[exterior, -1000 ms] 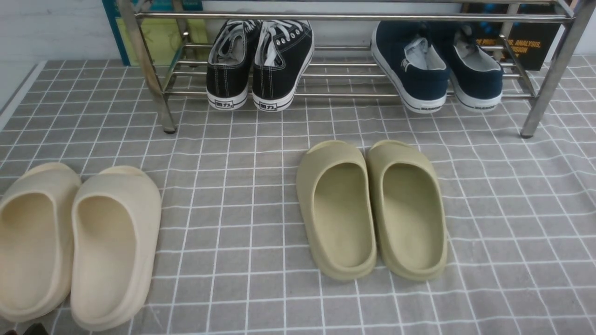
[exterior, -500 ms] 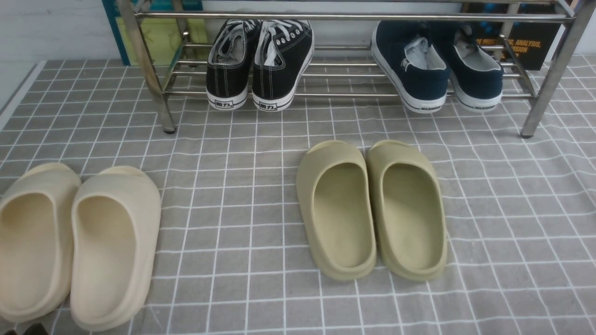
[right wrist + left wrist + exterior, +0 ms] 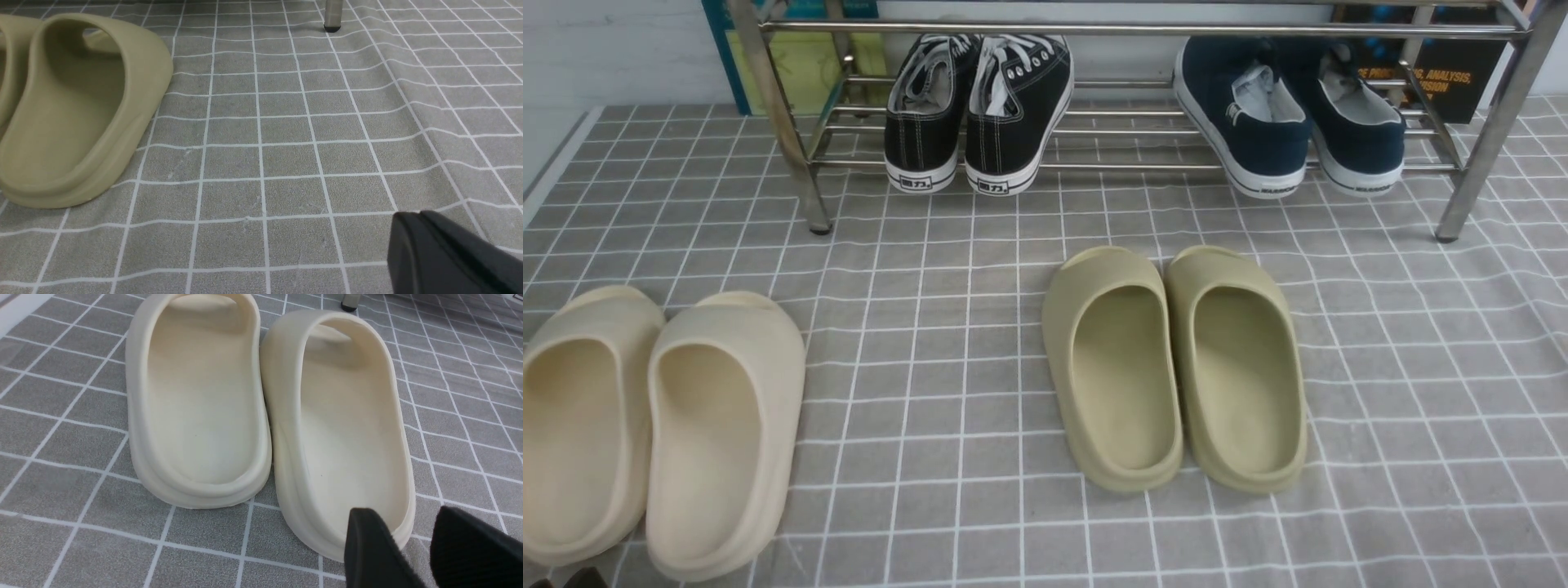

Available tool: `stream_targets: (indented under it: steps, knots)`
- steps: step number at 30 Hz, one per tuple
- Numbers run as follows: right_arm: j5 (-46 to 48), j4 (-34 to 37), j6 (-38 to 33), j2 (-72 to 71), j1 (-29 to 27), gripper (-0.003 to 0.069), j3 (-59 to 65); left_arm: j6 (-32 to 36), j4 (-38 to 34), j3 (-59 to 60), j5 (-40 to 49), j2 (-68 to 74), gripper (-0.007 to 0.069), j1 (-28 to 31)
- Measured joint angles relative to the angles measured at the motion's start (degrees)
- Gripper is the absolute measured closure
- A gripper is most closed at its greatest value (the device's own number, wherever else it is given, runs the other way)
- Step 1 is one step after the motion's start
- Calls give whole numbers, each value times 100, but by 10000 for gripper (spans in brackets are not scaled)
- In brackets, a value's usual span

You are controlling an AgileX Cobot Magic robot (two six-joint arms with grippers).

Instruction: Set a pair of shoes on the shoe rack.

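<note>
The two dark navy slip-on shoes (image 3: 1254, 122) (image 3: 1360, 122) stand side by side on the lower bars of the chrome shoe rack (image 3: 1143, 30), at its right end, heels toward me. Neither gripper shows clearly in the front view. In the left wrist view my left gripper (image 3: 406, 518) is open and empty, low over the cloth at the heel of a cream slide (image 3: 339, 428). In the right wrist view my right gripper (image 3: 412, 220) is shut and empty, just above the checked cloth, far from the navy shoes.
Black lace-up sneakers (image 3: 980, 106) stand on the rack's left part. Olive slides (image 3: 1176, 367) lie mid-floor, one also in the right wrist view (image 3: 73, 106). Cream slides (image 3: 654, 425) lie front left. A rack leg (image 3: 333, 16) stands ahead of the right gripper.
</note>
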Motion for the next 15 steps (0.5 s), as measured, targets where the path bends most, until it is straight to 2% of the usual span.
stream_targets:
  steps: [15]
  knots:
    - [0, 0, 0, 0, 0, 649, 0, 0, 0, 0, 0, 0, 386, 0]
